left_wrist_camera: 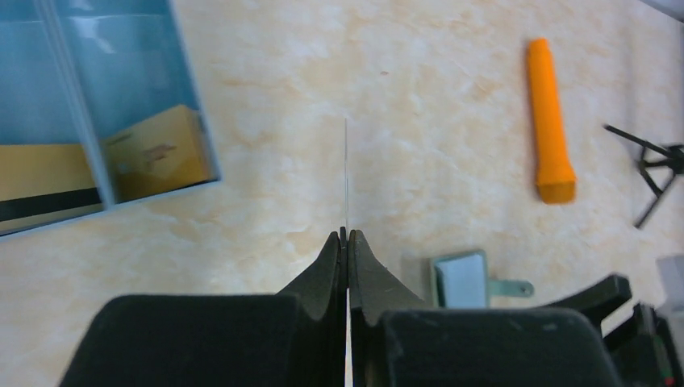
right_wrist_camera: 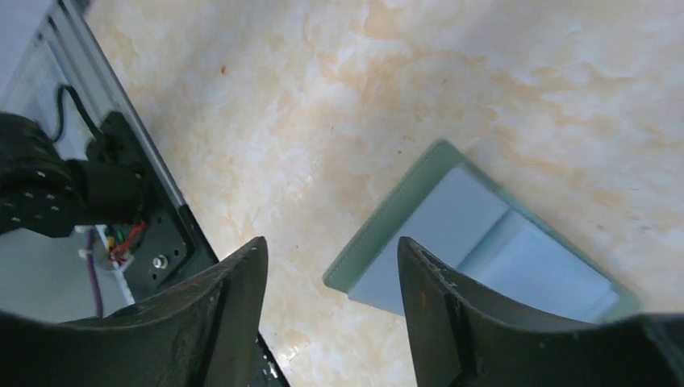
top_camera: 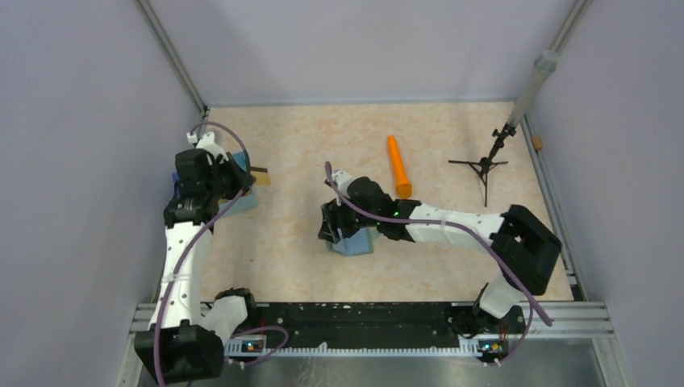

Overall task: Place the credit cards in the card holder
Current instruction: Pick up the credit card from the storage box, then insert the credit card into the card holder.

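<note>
The card holder (top_camera: 355,242) lies open mid-table, grey-green with a pale blue inside (right_wrist_camera: 484,242); it also shows in the left wrist view (left_wrist_camera: 460,278). My right gripper (top_camera: 335,232) hovers open just over its left edge (right_wrist_camera: 331,242), one finger above the wallet and one above bare table. My left gripper (top_camera: 247,174) is shut (left_wrist_camera: 348,235) on a gold-tan credit card (top_camera: 260,176), seen edge-on as a thin line (left_wrist_camera: 347,177) and held above the table beside the blue tray. More gold cards (left_wrist_camera: 153,153) lie in the tray.
The blue three-compartment tray (top_camera: 242,201) sits at far left (left_wrist_camera: 193,105). An orange cylinder (top_camera: 398,165) lies behind the wallet (left_wrist_camera: 548,121). A small black tripod stand (top_camera: 482,165) is at the back right. Grey walls and a metal rail ring the table.
</note>
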Robot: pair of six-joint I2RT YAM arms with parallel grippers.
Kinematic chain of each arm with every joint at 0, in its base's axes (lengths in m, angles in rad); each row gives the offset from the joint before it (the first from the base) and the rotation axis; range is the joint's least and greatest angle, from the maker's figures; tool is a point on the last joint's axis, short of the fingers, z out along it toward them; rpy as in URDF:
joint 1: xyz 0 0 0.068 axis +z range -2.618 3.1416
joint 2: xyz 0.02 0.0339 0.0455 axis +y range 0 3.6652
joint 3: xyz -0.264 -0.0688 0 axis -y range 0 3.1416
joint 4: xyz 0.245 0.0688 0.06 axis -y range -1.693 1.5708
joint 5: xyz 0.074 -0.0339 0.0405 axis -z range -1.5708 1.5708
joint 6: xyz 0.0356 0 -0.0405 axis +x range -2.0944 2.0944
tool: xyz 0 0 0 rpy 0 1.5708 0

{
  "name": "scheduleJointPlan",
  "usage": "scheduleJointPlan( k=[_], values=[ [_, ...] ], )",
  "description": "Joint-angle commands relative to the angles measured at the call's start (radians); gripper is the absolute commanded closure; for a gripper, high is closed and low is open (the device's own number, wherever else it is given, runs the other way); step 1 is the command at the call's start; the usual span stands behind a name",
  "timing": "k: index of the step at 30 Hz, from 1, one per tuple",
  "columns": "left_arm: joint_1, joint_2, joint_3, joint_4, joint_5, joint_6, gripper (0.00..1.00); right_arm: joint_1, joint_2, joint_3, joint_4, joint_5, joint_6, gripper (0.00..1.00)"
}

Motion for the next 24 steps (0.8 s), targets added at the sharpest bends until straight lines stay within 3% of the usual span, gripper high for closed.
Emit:
scheduleJointPlan(
  k=[1,5,11,17,24],
  values=[
    [-0.063,-0.035,-0.009,0.1,0.228,-0.021,1.0,-0.112,-0.23,-0.038,0.004,-0.079,-0.029,0.38],
    [-0.218,-0.028,0.008,0.102,0.306,0.034,1.0,-0.261,-0.366,-0.098,0.008,-0.216,-0.068,0.25],
    [-0.393,0.07,0.044,0.131,0.502,0.046,1.0,-0.429,-0.443,-0.116,0.039,-0.571,-0.115,0.22],
    [-0.513,0.173,0.097,0.151,0.604,0.056,1.0,-0.441,-0.457,-0.118,0.051,-0.785,-0.149,0.21],
    [-0.6,0.275,0.155,0.149,0.691,0.079,1.0,-0.441,-0.415,-0.136,0.02,-0.807,-0.194,0.25]
  ],
)
